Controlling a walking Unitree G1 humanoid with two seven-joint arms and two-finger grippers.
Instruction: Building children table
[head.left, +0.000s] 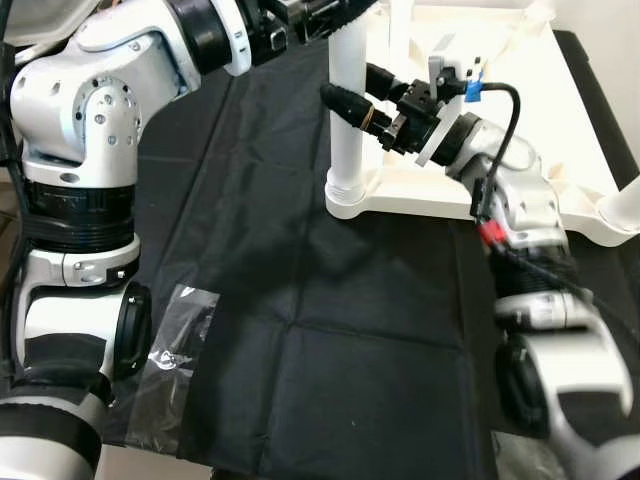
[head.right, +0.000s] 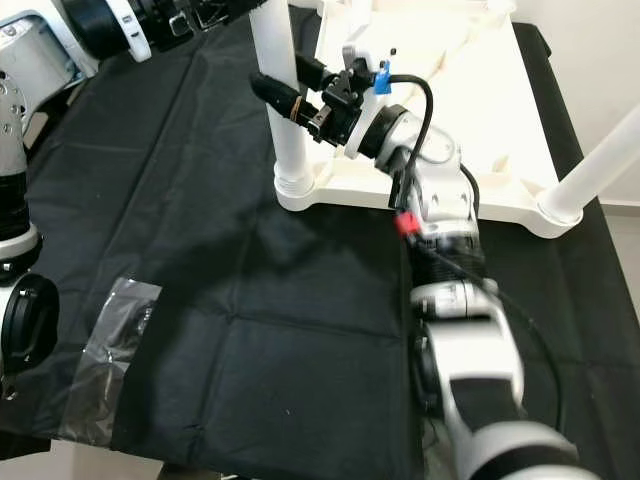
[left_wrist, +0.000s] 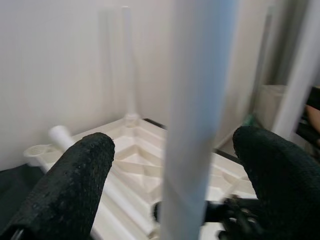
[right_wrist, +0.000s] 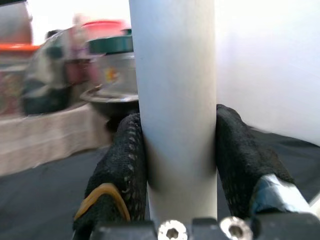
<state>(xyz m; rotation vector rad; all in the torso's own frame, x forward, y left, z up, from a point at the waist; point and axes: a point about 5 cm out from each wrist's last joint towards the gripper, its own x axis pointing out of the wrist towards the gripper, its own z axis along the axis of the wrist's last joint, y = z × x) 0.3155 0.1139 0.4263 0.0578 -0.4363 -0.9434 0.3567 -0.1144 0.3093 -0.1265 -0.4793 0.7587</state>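
1. Head views: an upturned white table top (head.left: 520, 190) lies on a black cloth (head.left: 300, 330); the right gripper (head.left: 345, 105) pinches its near-left upright leg (head.left: 347, 110).
2. Left wrist view: the left gripper (left_wrist: 175, 165) is spread, the leg (left_wrist: 192, 120) between its fingers (left_wrist: 70, 185), untouched.
3. Right wrist view: both fingers (right_wrist: 120, 170) press the leg (right_wrist: 175, 100).

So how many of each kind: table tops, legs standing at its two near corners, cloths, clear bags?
Top: 1
Legs: 2
Cloth: 1
Bag: 2
Total: 6
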